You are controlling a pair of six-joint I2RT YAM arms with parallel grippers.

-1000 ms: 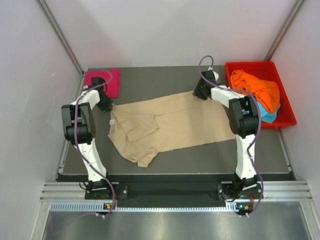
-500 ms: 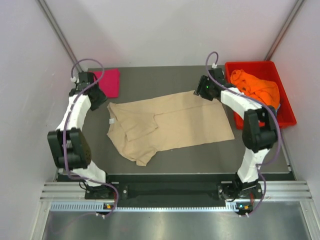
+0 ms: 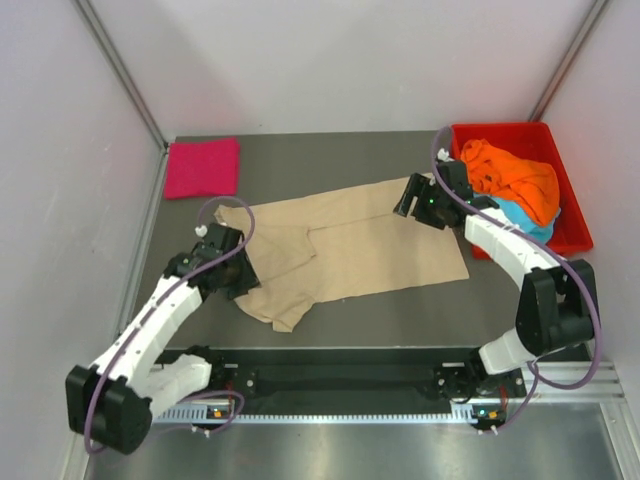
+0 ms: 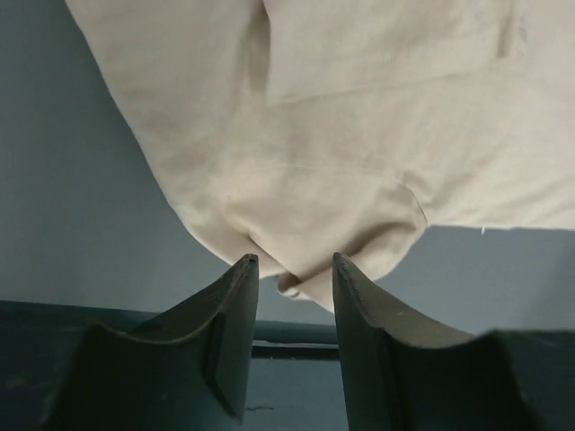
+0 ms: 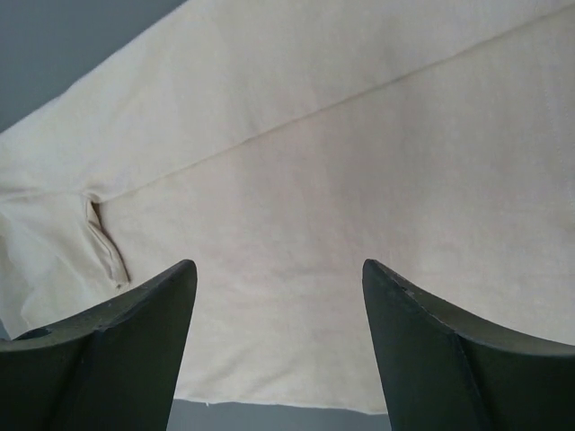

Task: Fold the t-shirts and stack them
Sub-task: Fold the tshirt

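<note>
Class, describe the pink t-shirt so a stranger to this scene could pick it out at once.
Start at the dark table and look to its far left corner. The pink t-shirt lies there as a flat square. Only it is folded: the beige t-shirt is spread mid-table, the orange t-shirt bunched in the red tray.

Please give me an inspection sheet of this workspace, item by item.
Surface: dark grey table.
Job's things: beige t-shirt spread mid-table, partly folded; pink t-shirt folded, far left corner; orange t-shirt and light blue t-shirt crumpled in red tray.
Clutter: nothing seen.
Grippers: left gripper open above the shirt's near-left edge; right gripper open above its far-right part.
Cables: purple cables loop behind each gripper.
Surroundings: white walls.
</note>
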